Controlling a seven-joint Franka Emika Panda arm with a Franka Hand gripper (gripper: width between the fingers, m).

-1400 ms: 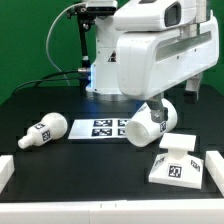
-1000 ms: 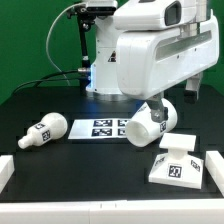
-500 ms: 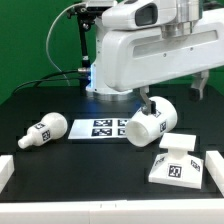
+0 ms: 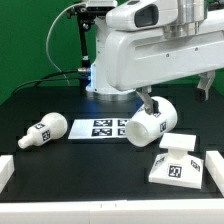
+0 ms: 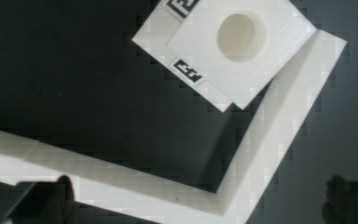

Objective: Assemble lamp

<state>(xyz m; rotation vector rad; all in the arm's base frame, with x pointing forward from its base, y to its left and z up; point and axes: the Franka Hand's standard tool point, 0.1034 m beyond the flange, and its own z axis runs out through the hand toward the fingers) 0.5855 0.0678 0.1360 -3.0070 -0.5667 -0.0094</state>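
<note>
gripper (image 5: 197,196): spread, empty, near base (image 5: 220,72)
base: socket up by corner rail (image 5: 274,112), probably braced for grasping
bulb (image 4: 40,131), shade (image 4: 148,122): lying loose

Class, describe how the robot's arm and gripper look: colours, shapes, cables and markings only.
The arm is bulky, with glossy white rounded casings and a grey oval patch near its top. A thin black cable loops beside it, and a blue light glows near its foot. In the wrist view the gripper shows only as two dark, blurred fingers. No markings are legible.
</note>
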